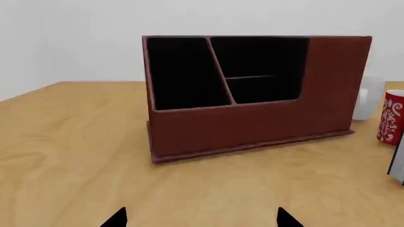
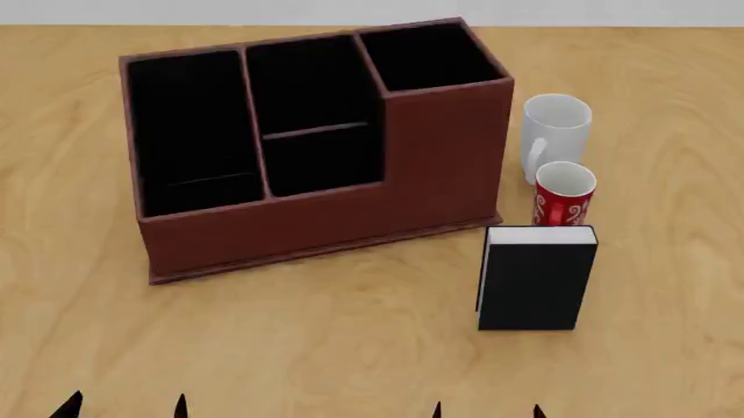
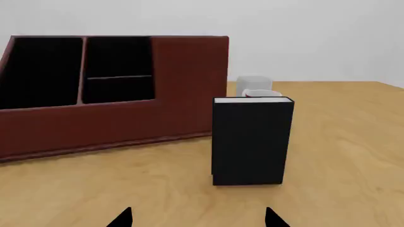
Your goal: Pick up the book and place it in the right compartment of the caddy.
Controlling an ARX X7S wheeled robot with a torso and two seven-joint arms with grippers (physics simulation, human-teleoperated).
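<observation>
The book [image 2: 536, 279] stands upright, apart from the caddy [image 2: 314, 144].

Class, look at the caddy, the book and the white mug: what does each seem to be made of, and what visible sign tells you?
The caddy: matte reddish-brown leather-look covering, black lining inside; possibly faux leather over board.
The book: hardcover with a plain matte black cover and white page edges along the top, so likely paper and board.
The white mug: smooth, plain white with a handle; looks like glazed ceramic, though plastic is possible.
</observation>
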